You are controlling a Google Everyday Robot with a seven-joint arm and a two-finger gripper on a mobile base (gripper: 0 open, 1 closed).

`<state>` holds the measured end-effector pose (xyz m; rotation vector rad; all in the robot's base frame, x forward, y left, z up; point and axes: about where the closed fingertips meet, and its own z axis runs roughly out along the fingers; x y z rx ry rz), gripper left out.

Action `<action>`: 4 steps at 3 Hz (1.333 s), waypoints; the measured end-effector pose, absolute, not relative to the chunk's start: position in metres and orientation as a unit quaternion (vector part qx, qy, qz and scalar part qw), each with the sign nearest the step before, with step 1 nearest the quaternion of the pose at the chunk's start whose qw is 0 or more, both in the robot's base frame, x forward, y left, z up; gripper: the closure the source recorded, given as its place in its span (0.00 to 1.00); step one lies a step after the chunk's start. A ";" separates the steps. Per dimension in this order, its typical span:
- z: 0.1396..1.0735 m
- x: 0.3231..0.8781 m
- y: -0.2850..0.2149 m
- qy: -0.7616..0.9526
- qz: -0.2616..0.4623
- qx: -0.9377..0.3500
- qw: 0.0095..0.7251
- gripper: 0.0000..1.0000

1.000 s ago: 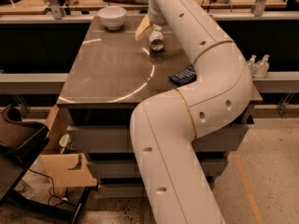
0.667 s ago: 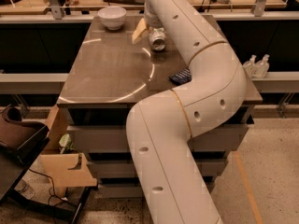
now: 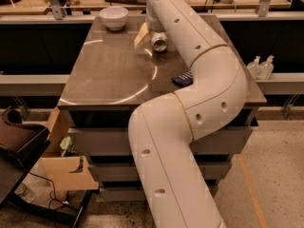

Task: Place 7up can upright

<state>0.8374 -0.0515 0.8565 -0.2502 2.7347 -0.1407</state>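
7up can (image 3: 159,42) tilted beside hand (image 3: 150,37) — table (image 3: 109,75) far end.

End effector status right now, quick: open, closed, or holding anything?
End effector: over the far side of the table, right beside the 7up can; open, holding nothing.

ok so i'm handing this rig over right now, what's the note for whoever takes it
Claw: at the far end of the table, right against the can; it's open and empty.
Can: just right of the bowl, silver end facing the camera, so not upright. It rests on the table.
Done: the claw is at the can.
Left: stand the can on its base, let go, back away. Mind the blue packet beside the arm.
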 end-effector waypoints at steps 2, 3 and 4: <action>0.862 0.855 -0.048 0.967 -0.026 -0.097 0.233 0.00; 0.861 0.869 -0.040 0.961 -0.010 -0.102 0.257 0.00; 0.855 0.875 -0.037 0.960 -0.003 -0.102 0.262 0.00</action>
